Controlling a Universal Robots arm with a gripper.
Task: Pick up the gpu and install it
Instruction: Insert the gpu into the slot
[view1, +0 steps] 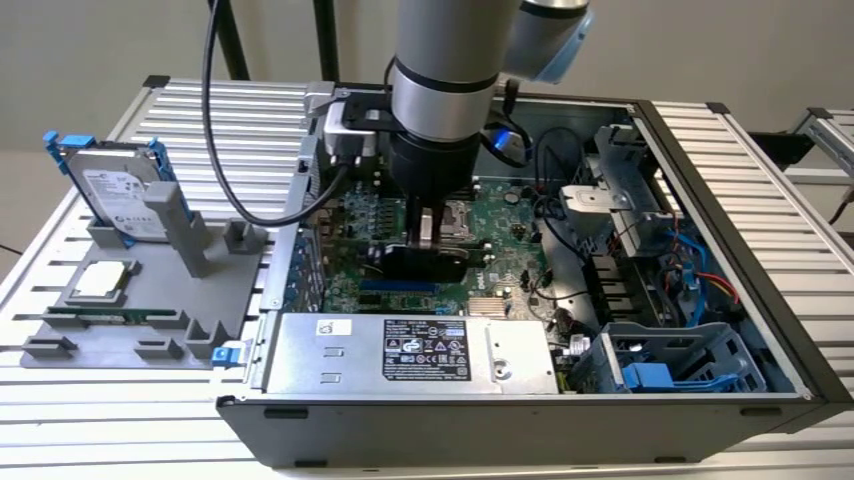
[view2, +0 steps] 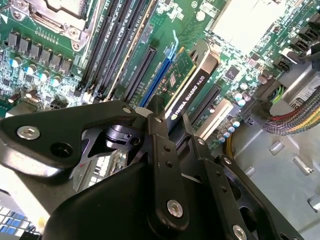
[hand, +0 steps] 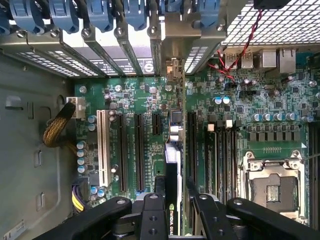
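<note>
Hand clamped on the gpu, inside the open computer case.

Gpu stands on edge between the fingers, directly below the hand, over the motherboard slots. In the first wrist view the gpu lines up with a slot just beside the black expansion slots, its end toward the rear bracket bay; can't tell if it is fully seated. In the second wrist view its black top edge runs alongside a blue slot. Well away from the hand, on the table, a grey fixture carries a hard drive.
</note>
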